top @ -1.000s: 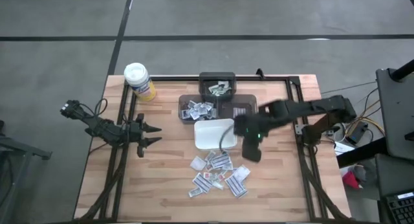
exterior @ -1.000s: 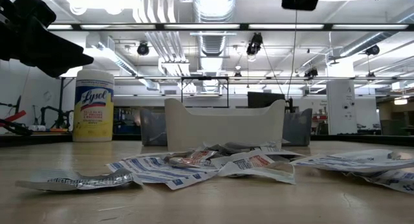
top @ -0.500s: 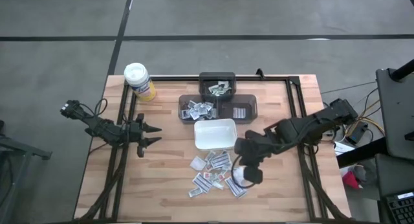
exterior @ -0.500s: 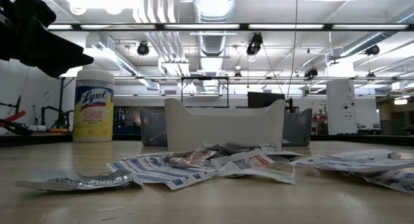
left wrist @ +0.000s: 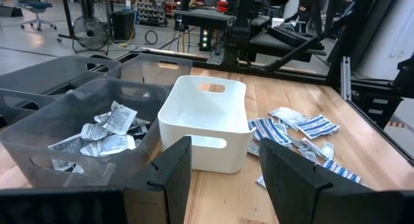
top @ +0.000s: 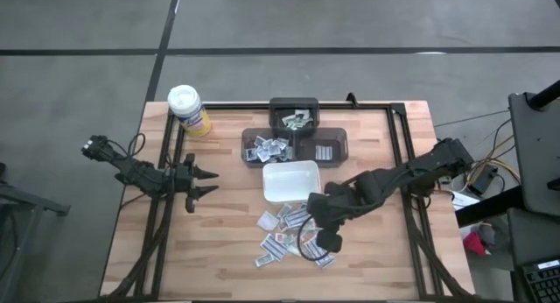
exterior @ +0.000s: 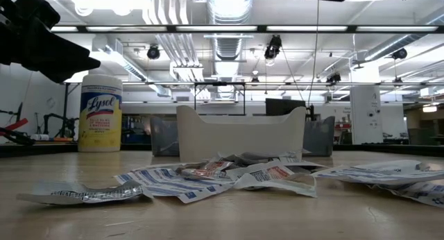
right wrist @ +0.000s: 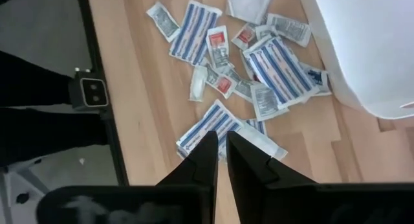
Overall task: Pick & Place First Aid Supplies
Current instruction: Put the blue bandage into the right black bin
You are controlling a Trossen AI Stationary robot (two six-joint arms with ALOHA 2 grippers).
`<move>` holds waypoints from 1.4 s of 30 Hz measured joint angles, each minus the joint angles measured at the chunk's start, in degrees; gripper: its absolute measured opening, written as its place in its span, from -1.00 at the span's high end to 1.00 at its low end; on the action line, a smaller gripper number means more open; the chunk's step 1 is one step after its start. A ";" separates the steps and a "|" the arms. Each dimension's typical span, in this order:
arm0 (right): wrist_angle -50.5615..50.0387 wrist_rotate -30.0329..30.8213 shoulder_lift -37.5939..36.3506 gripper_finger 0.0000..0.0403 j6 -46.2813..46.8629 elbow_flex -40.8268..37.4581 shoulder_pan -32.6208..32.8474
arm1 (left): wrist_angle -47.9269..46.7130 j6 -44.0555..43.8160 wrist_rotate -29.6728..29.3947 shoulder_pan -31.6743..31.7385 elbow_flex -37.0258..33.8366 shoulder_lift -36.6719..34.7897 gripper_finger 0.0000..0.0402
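Note:
The first aid supplies (top: 284, 226) are several small flat packets lying loose on the wooden table, just on the near side of the white dish (top: 290, 167). The right wrist view looks down on the packets (right wrist: 259, 68), spread beside the dish (right wrist: 369, 56). My right gripper (top: 320, 242) hovers above the right end of the pile, pointing steeply down. It (right wrist: 222, 153) is shut with nothing between the fingers. My left gripper (top: 210, 182) waits at the table's left, open and holding nothing (left wrist: 223, 166).
Three dark grey bins (top: 262, 148) stand behind the dish; two hold packets and the right one a striped thing. A yellow canister with a white lid (top: 187, 110) stands at the far left corner. A black frame rail (right wrist: 97, 88) runs along the table's near edge.
My right gripper has swung from beside the white dish's right side toward the table's near edge and a little left, sinking somewhat, and now stands over the packet pile. The packets and my left arm have kept still.

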 joint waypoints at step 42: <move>19.55 -0.50 1.84 0.35 50.13 -29.44 6.59 | 0.20 0.00 0.00 -0.04 -0.01 0.00 0.12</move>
